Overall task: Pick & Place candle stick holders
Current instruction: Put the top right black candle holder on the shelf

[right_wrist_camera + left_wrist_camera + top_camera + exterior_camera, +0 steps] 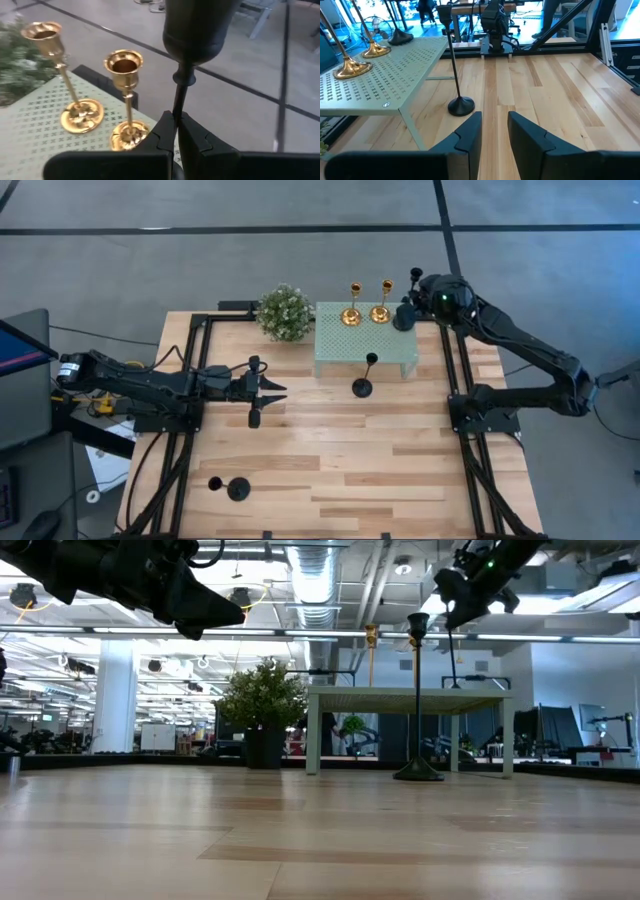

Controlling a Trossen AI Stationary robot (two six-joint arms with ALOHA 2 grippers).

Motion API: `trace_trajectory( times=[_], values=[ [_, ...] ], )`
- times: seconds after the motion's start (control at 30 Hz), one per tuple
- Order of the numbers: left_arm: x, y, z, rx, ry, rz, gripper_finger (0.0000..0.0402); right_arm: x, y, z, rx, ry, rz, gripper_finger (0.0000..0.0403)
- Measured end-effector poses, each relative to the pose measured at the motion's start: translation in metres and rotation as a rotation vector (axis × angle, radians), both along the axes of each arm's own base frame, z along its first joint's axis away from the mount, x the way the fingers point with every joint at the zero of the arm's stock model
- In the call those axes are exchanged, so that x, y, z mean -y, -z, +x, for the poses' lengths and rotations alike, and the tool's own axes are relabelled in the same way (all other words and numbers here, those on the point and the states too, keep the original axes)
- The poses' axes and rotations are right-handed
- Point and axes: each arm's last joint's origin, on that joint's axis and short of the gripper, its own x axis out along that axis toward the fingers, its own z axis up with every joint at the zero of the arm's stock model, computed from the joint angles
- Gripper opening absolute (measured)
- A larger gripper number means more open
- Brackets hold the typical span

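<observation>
black holder (pixel 181 95) in right hand (pixel 175 131) at stand (pixel 330 350) edge.

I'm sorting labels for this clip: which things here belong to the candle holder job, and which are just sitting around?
Job:
two gold holders on the mint-green stand
black holder pinched in the right gripper
black holder upright on the table
black holder lying down

Just there:
plant ball
idle left gripper

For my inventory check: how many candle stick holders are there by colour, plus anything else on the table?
Gold holders: 2
Black holders: 3
Plant ball: 1
Mint-green stand: 1
Total: 7
</observation>
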Motion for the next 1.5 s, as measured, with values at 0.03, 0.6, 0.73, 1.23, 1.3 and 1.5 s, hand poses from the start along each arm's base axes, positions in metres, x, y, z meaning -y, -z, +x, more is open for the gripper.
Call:
trace_trajectory(
  times=[0.03,0.6,0.73,1.23,1.3,1.5],
  values=[
    [0.000,0.000,0.000,0.000,0.000,0.000,0.0095,-0.001,-0.001,0.000,0.009,-0.014,0.004,0.0000],
    [0.000,0.000,0.000,0.000,0.000,0.000,0.0095,-0.011,-0.003,0.005,0.045,-0.115,0.030,0.0000],
    [0.000,0.000,0.000,0.000,0.000,0.000,0.0095,-0.017,-0.005,0.012,0.093,-0.225,0.049,0.0000],
    [0.000,0.000,0.000,0.000,0.000,0.000,0.0095,-0.034,-0.003,0.049,0.132,-0.430,0.001,0.0000],
    [0.000,0.000,0.000,0.000,0.000,0.000,0.0095,-0.033,-0.001,0.054,0.109,-0.423,-0.018,0.0000],
    [0.000,0.000,0.000,0.000,0.000,0.000,0.0095,-0.025,-0.006,0.059,0.088,-0.390,-0.020,0.0000]
  ],
)
